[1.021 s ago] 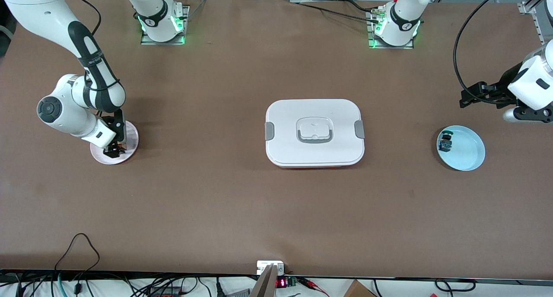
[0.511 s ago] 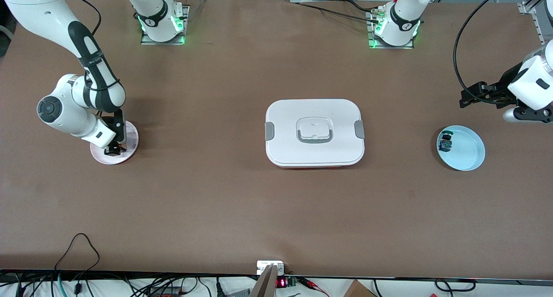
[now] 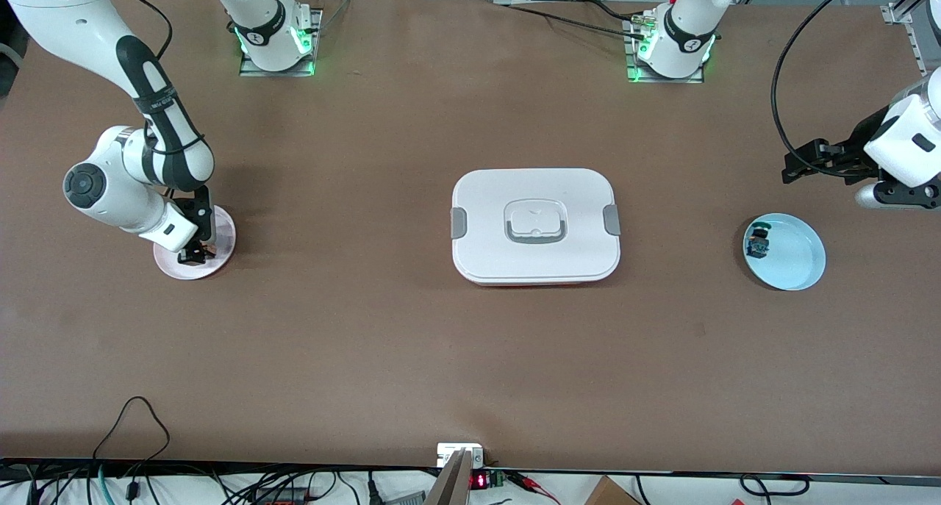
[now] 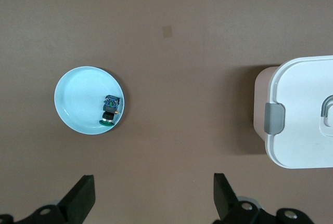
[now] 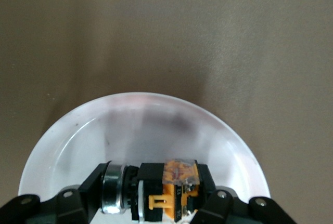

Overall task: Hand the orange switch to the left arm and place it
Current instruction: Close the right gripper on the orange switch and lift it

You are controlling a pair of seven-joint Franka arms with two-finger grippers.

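Note:
The orange switch [image 5: 171, 190], black with orange parts and a metal ring, lies on a pink plate [image 3: 223, 233] at the right arm's end of the table. My right gripper [image 3: 195, 256] is down on that plate [image 5: 156, 125], its fingers pressed against both ends of the switch. My left gripper [image 3: 789, 168] is open and empty, held in the air over the table beside a light blue plate [image 3: 798, 259]; its wrist view shows the spread fingers [image 4: 154, 193]. The white box [image 3: 535, 226] sits mid-table between the plates and also shows in the left wrist view [image 4: 307, 115].
A small component with blue and teal parts [image 3: 757, 244] lies on the light blue plate [image 4: 78, 99], near its rim [image 4: 110, 109]. Cables and electronics run along the table's edge nearest the front camera.
The right gripper's fingers have drawn in slightly around the switch on the pink plate. The left arm has not moved.

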